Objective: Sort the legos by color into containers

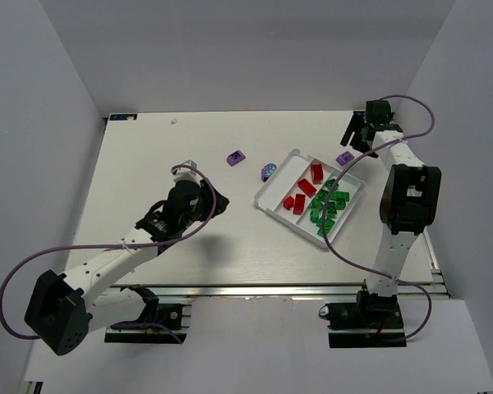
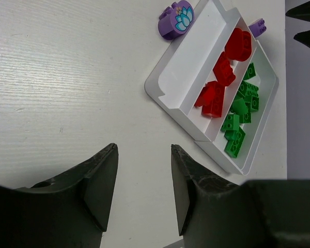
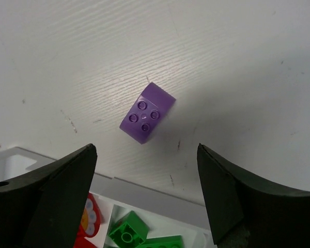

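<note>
The white tray (image 1: pixel 279 182) lies right of centre with three long compartments. Its left one is bare, the middle one holds red legos (image 1: pixel 302 190), and the right one holds green legos (image 1: pixel 329 209). Loose purple legos lie on the table: a brick (image 1: pixel 237 157), a round flower piece (image 1: pixel 268 171) and a brick (image 1: pixel 343 158) by the tray's far corner. My right gripper (image 1: pixel 355 139) hovers open over that last purple brick (image 3: pixel 147 112), nothing between its fingers. My left gripper (image 1: pixel 219 203) stands open and empty, left of the tray (image 2: pixel 160 88), over bare table.
White walls close in the table on the left, back and right. The right arm's purple cable (image 1: pixel 353 164) arcs over the tray's right side. The tray's rim (image 3: pixel 144 194) runs just below the purple brick in the right wrist view.
</note>
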{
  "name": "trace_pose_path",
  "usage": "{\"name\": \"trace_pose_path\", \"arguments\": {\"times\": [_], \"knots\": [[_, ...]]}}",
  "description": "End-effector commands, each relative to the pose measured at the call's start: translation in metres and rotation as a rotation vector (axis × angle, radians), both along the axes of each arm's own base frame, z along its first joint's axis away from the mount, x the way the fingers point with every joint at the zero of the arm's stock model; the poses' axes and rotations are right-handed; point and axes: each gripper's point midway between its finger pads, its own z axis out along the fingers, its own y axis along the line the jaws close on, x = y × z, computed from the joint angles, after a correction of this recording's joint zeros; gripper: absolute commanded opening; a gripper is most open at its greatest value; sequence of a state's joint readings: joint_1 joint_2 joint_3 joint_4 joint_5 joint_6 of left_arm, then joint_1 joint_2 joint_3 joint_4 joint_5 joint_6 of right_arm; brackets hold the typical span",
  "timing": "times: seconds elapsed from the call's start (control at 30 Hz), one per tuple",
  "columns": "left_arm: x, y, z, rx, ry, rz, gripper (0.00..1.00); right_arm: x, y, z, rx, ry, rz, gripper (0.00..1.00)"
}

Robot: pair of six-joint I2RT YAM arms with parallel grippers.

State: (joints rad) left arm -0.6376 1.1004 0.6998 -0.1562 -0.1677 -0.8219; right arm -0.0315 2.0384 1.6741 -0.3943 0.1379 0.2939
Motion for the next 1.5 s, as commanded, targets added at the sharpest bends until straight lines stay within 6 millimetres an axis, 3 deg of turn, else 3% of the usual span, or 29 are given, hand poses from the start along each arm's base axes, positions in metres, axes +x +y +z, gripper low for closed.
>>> {"name": "trace_pose_path", "arguments": {"times": [0.0,0.2,0.43,0.47,0.5,0.6,0.7,0.97,1.03,1.13,1.17,1.27,1.33,1.47], "knots": [[0.003,-0.003,0.008,-0.019,-0.008,-0.003,0.56,0.012,-0.006,-0.012,0.028,0.004,-0.118,0.81],[0.001,0.0,0.006,-0.016,0.006,0.013,0.55,0.023,0.009,-0.041,0.035,0.031,-0.089,0.78],[0.001,-0.001,-0.001,-0.016,0.027,0.015,0.55,0.038,0.008,-0.05,0.023,0.014,-0.1,0.78],[0.001,-0.001,-0.003,-0.01,0.034,0.013,0.55,0.038,0.008,-0.055,0.023,0.022,-0.1,0.78],[0.002,-0.002,-0.002,-0.01,0.034,0.014,0.55,0.038,0.022,-0.056,0.018,0.023,-0.079,0.78],[0.002,-0.002,-0.003,-0.004,0.037,0.013,0.55,0.036,0.023,-0.065,0.022,0.042,-0.076,0.74],[0.003,-0.003,-0.003,-0.002,0.04,0.013,0.55,0.033,0.026,-0.071,0.033,0.056,-0.069,0.64],[0.005,-0.003,0.0,0.0,0.037,0.011,0.55,0.029,0.03,-0.08,0.05,0.077,-0.066,0.63],[0.005,-0.003,0.002,-0.001,0.035,0.013,0.55,0.029,0.029,-0.081,0.048,0.077,-0.062,0.58],[0.005,-0.003,0.003,-0.002,0.033,0.014,0.55,0.031,0.029,-0.079,0.045,0.067,-0.04,0.37],[0.005,-0.003,0.003,-0.001,0.032,0.015,0.55,0.032,0.029,-0.075,0.04,0.057,-0.03,0.26],[0.004,-0.001,0.004,-0.001,0.027,0.021,0.55,0.039,0.028,-0.056,0.026,0.01,0.0,0.08],[0.003,0.0,0.003,-0.005,0.025,0.023,0.55,0.044,0.027,-0.042,0.029,-0.022,0.019,0.0],[0.003,0.0,0.005,-0.009,0.02,0.023,0.54,0.052,0.039,-0.001,0.068,-0.127,0.094,0.0]]}}
